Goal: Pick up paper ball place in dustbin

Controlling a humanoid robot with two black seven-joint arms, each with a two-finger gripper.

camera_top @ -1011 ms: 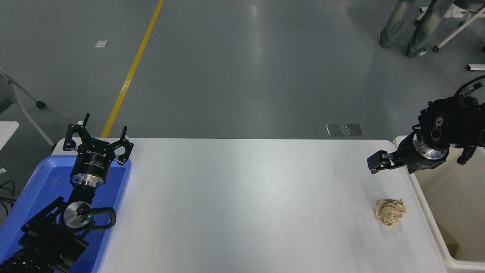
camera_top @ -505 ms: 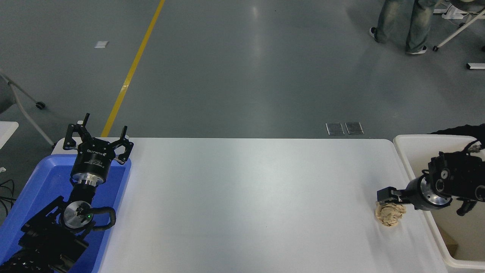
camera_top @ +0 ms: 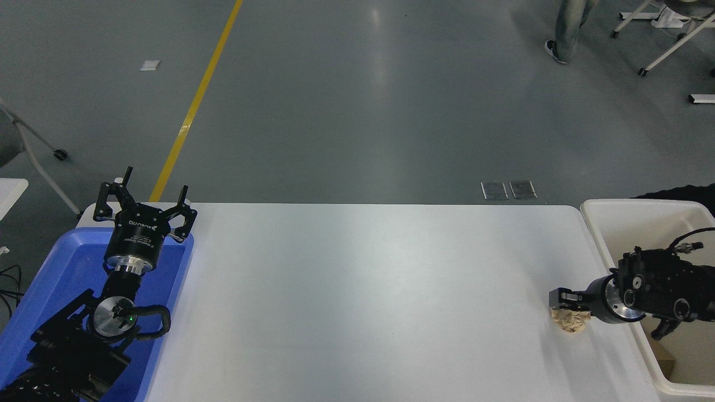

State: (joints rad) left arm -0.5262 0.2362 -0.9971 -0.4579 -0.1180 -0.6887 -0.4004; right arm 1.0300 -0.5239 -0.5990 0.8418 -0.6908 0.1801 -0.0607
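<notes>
The paper ball (camera_top: 570, 323), a tan crumpled wad, lies on the white table (camera_top: 357, 290) near its right edge. My right gripper (camera_top: 565, 300) reaches in from the right, low over the ball, and hides its upper part; only the ball's lower half shows beneath it. This gripper is closing on the ball. The dustbin (camera_top: 637, 203), a cream-white bin with a thick rim, stands just right of the table, and my right arm crosses over it. My left gripper (camera_top: 145, 196) is parked open at the far left.
A bright blue tray (camera_top: 56, 273) sits under my left arm at the table's left end. A person's leg (camera_top: 565, 28) and chair legs (camera_top: 670, 44) are on the grey floor at the top right. A yellow line (camera_top: 192, 106) runs along the floor.
My right gripper has dropped from above the table's right edge down onto the paper ball, now covering its top. The person at the top right has walked further away. The left arm is still.
</notes>
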